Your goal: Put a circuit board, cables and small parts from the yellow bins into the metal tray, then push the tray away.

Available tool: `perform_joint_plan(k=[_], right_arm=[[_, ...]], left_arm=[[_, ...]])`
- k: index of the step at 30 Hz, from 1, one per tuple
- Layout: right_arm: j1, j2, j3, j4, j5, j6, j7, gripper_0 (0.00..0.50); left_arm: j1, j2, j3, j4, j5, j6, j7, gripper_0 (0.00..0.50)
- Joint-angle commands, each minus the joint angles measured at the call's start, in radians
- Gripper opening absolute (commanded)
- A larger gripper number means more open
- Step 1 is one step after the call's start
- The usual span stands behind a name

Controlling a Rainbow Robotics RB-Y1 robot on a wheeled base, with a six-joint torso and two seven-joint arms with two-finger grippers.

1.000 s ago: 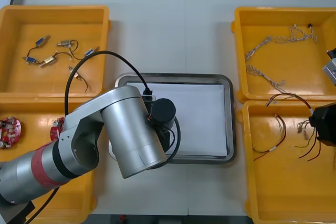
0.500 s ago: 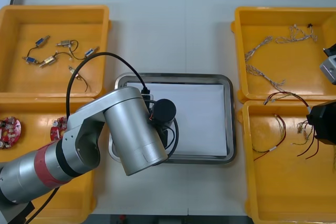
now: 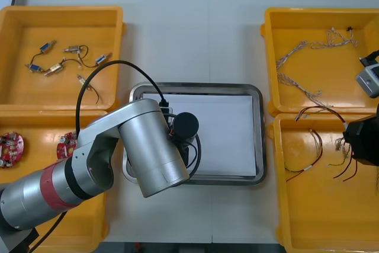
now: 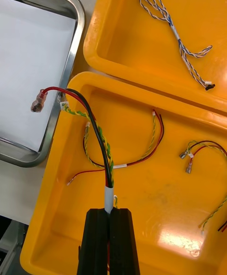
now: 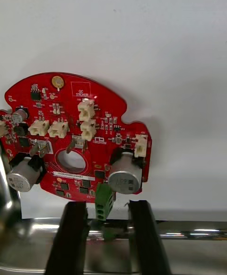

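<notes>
A round red circuit board (image 5: pixel 71 133) lies flat on the white inside of the metal tray (image 5: pixel 189 237), near its rim. My left gripper (image 5: pixel 108 204) is open, its fingers standing either side of the board's green connector without touching it. In the front view the left arm (image 3: pixel 148 152) covers the tray's left part. My right gripper (image 4: pixel 109 213) is shut on a cable (image 4: pixel 94 128) of black, red and yellow-green strands. It holds this cable above the near right yellow bin (image 4: pixel 156 199), and the cable's free end hangs close to the tray's rim (image 4: pixel 71 15). From the front the right gripper (image 3: pixel 355 141) is at the right edge.
More red and yellow cables (image 4: pixel 142 157) lie in the near right bin. Twisted blue and white cables (image 3: pixel 302 84) lie in the far right bin. The far left bin holds small metal parts (image 3: pixel 59 63). The near left bin holds red circuit boards (image 3: pixel 12 146).
My left gripper has opened and let go of the circuit board in the tray. The right gripper has shifted slightly with its cable.
</notes>
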Motion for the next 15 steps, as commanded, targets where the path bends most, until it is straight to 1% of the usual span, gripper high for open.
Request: perform_joint_plan(k=[1, 2, 3, 4, 8, 11, 13, 15], right_arm=[[-0.022, -0.035, 0.019, -0.03, 0.015, 0.003, 0.027, 0.0], [-0.022, -0.035, 0.019, -0.03, 0.015, 0.003, 0.028, 0.0], [-0.022, -0.035, 0.019, -0.03, 0.016, 0.003, 0.032, 0.0], [-0.022, -0.035, 0.019, -0.03, 0.015, 0.003, 0.033, 0.0], [-0.035, -0.035, 0.039, -0.03, 0.015, 0.003, 0.033, 0.0], [-0.061, -0.035, 0.072, -0.03, 0.021, 0.003, 0.033, 0.0], [-0.085, -0.035, 0.108, -0.03, 0.03, 0.003, 0.033, 0.0], [-0.105, -0.035, 0.139, -0.03, 0.039, 0.003, 0.03, 0.0]], left_arm=[[0.018, -0.026, -0.025, -0.013, -0.014, -0.011, -0.054, 0.431], [0.018, -0.026, -0.025, -0.015, -0.014, -0.011, -0.054, 0.449], [0.018, -0.025, -0.025, -0.019, -0.017, -0.011, -0.055, 0.486], [0.018, -0.022, -0.025, -0.027, -0.017, -0.008, -0.055, 0.5], [0.016, -0.003, -0.013, -0.073, -0.006, 0.004, -0.057, 0.5], [0.004, 0.015, 0.015, -0.13, 0.037, 0.033, -0.062, 0.5], [-0.012, 0.029, 0.042, -0.179, 0.087, 0.072, -0.06, 0.5], [-0.022, 0.038, 0.067, -0.214, 0.123, 0.102, -0.057, 0.5]])
